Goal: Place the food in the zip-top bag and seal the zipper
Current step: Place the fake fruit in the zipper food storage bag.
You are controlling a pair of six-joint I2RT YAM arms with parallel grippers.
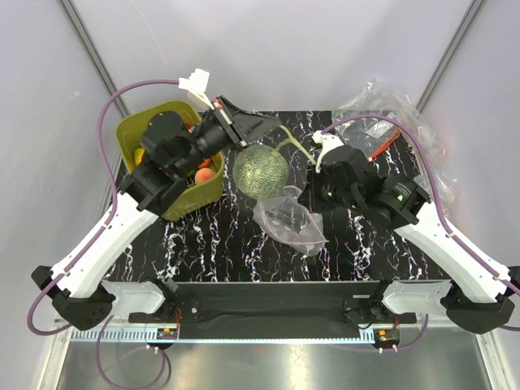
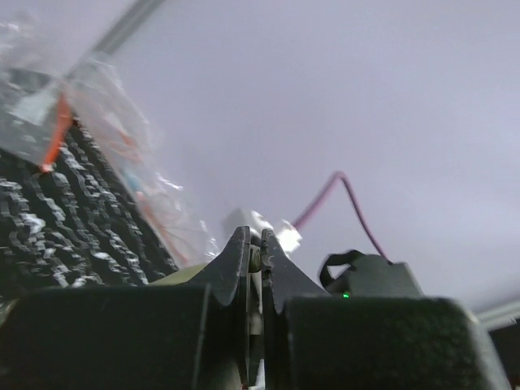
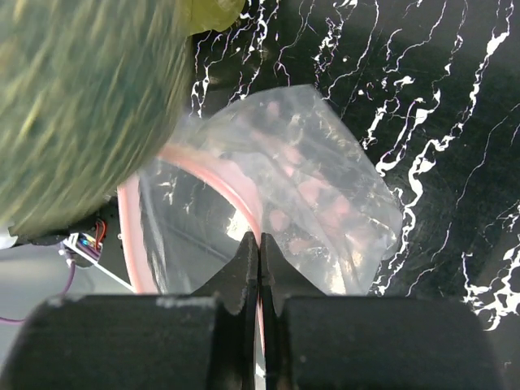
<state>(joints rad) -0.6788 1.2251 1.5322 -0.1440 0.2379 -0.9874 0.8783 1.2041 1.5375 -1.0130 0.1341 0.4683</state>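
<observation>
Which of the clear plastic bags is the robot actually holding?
The zip-top bag in the middle, its pink zipper pinched in the right gripper; the other bags lie piled at the far right corner.

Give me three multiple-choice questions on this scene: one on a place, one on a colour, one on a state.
1. Where is the green melon? A right of the olive tub, by the bag; B inside the tub; C at the front edge.
2. The bag's zip strip is: A blue; B pink-red; C yellow.
3. The right gripper is: A wide open; B shut on the zip strip; C holding fruit.
1 A, top view shows it there; 2 B, pink in the right wrist view; 3 B, jaws closed on the strip.
</observation>
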